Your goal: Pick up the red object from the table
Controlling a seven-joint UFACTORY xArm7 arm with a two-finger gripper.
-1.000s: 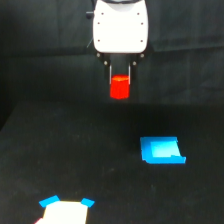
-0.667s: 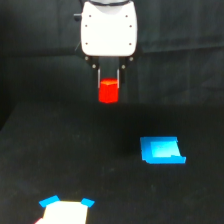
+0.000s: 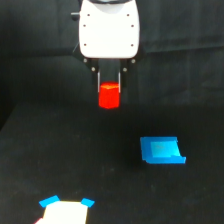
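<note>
1. Exterior view: gripper (image 3: 109, 86) under the white arm head, fingers clamped on the red object (image 3: 109, 96), gripped at its upper sides.
2. Red object hangs above the table (image 3: 60, 165), apparently clear of it, up and toward the exterior view's left of the blue rectangle (image 3: 161, 150).
3. Looks small, rigid, light; smooth sides could slip, so a mid-body pinch seems best.
4. Blue-and-white patch (image 3: 64, 210) at bottom edge.

A single exterior view looks down from in front across the table (image 3: 60, 165), facing the arm's hand (image 3: 109, 85) at middling range

Red object (image 3: 109, 96) aloft above table (image 3: 75, 160)
</note>
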